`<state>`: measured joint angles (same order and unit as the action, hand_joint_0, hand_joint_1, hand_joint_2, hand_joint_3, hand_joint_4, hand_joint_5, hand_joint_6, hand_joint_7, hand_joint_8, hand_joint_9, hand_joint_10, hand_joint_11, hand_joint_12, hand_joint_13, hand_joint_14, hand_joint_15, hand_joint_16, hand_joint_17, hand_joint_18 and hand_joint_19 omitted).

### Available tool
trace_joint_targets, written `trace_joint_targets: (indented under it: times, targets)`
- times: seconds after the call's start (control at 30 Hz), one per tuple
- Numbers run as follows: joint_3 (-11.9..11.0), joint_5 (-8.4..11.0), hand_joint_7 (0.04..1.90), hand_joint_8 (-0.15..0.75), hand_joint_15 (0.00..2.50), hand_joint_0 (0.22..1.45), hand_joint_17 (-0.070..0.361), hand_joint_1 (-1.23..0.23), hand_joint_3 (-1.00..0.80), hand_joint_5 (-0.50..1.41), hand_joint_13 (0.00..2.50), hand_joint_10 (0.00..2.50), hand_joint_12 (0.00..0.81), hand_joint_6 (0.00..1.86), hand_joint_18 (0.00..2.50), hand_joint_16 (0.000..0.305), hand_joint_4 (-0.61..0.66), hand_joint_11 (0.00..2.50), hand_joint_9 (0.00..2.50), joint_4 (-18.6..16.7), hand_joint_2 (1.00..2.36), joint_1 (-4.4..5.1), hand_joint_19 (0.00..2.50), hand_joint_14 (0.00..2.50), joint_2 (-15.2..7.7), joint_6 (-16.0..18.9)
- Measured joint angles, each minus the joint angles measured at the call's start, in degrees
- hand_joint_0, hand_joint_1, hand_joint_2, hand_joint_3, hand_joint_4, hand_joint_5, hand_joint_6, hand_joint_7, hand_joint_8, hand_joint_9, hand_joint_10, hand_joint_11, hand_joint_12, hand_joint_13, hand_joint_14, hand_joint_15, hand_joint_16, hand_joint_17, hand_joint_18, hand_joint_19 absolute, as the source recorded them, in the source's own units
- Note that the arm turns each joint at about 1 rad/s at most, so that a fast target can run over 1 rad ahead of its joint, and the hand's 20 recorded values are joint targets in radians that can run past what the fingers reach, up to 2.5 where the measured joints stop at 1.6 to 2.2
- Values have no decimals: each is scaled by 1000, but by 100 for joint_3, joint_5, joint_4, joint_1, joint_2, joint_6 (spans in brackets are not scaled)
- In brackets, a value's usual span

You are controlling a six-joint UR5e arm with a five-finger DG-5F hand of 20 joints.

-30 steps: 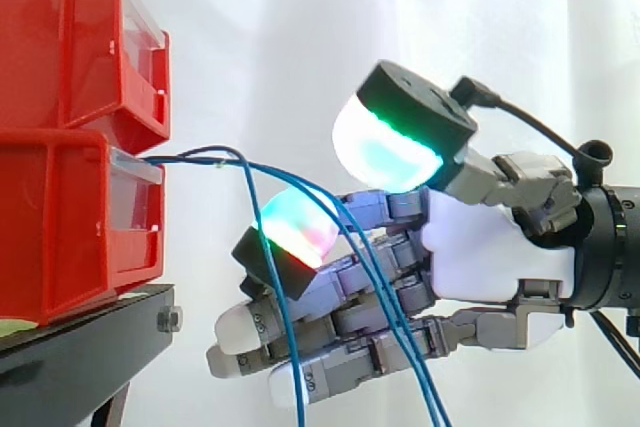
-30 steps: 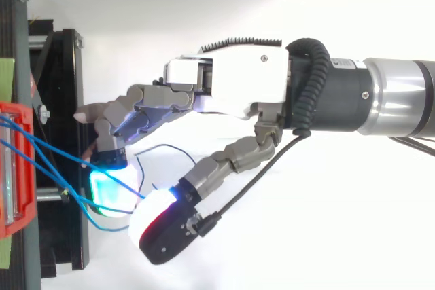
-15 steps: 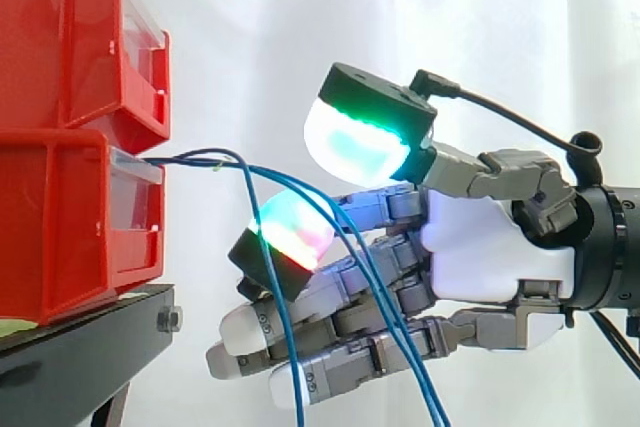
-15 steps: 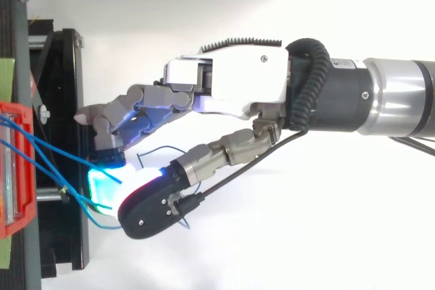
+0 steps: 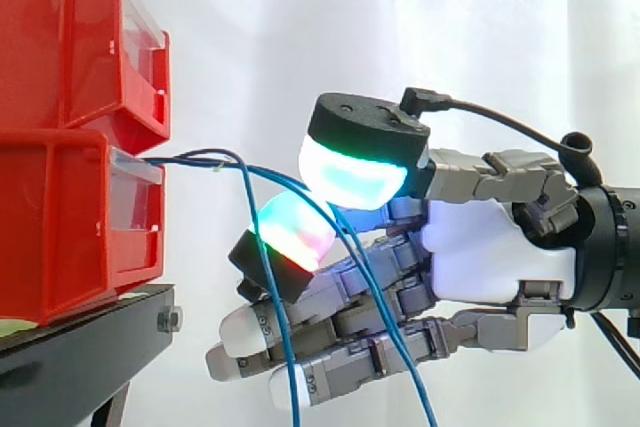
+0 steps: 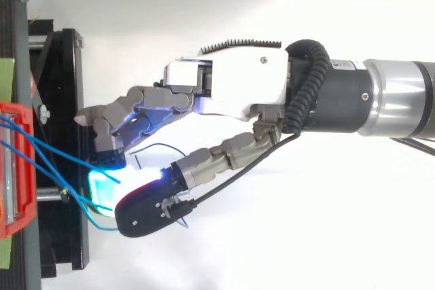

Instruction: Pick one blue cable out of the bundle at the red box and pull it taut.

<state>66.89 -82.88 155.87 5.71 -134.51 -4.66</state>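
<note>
Loosely looped blue cable (image 5: 200,158), pinched between hand's (image 5: 490,257) rounded glowing pads (image 5: 350,172), beside glossy red box (image 5: 60,227).

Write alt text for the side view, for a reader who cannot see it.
A robot hand reaches from the right to blue cables that leave the lower red bin and droop down across the hand. An upper red bin sits on it; a black stand carries both, before a white curtain.
</note>
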Motion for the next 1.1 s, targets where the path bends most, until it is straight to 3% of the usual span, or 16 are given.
trace_joint_targets:
  times: [0.5,0.77,1.1]
  targets:
    - [0,0,1177,268,0,606,125,-848,-44,-96,275,5,354,826,404,55,101,198,679,9,1026,-11,132,0,3,-20]
    - [0,5,1198,274,0,613,124,-845,-47,-99,268,4,354,832,401,55,87,188,651,324,1027,-82,131,0,4,-302]
    - [0,28,1181,274,0,614,125,-842,-45,-101,267,4,355,837,394,55,98,188,648,504,1026,-104,132,0,108,-650]
